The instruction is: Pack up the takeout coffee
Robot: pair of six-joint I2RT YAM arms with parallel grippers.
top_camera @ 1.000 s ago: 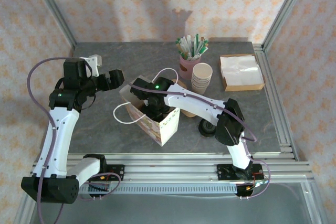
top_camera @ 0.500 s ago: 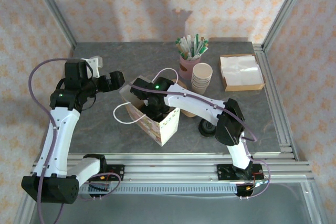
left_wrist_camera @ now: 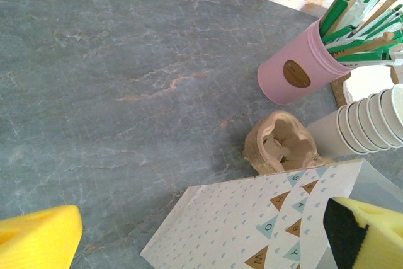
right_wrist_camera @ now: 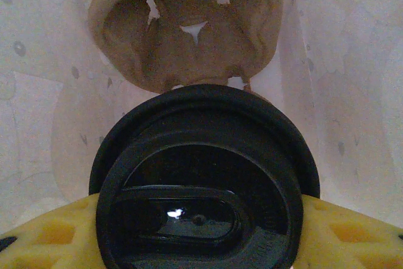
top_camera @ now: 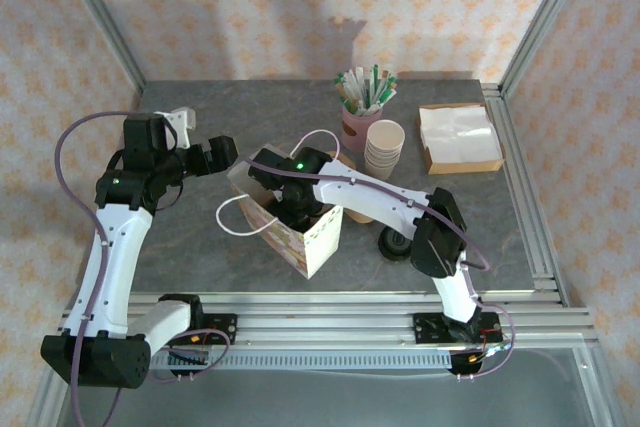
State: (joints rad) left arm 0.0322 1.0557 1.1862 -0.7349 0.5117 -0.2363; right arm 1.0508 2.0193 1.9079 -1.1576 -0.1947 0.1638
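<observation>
Placing step: right tool (right_wrist_camera: 198, 239) pinching takeout coffee (right_wrist_camera: 201, 181) inside bag (top_camera: 305, 239); left tool (left_wrist_camera: 201, 234) spread beside bag. Next: set it down upright, then release.

The coffee (right_wrist_camera: 201, 181) lid, cut off below, hides its cup. The bag (left_wrist_camera: 252, 225) is cropped below; the cups (left_wrist_camera: 368, 121), at right

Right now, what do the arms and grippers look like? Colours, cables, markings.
Left arm and right arm: white links, black joints and wrists, a green light lit on each. A lavender cable loops off each one. Fingers are yellow foam-like blocks: left fingers show a black inner face, right fingers have moulded recesses.
</observation>
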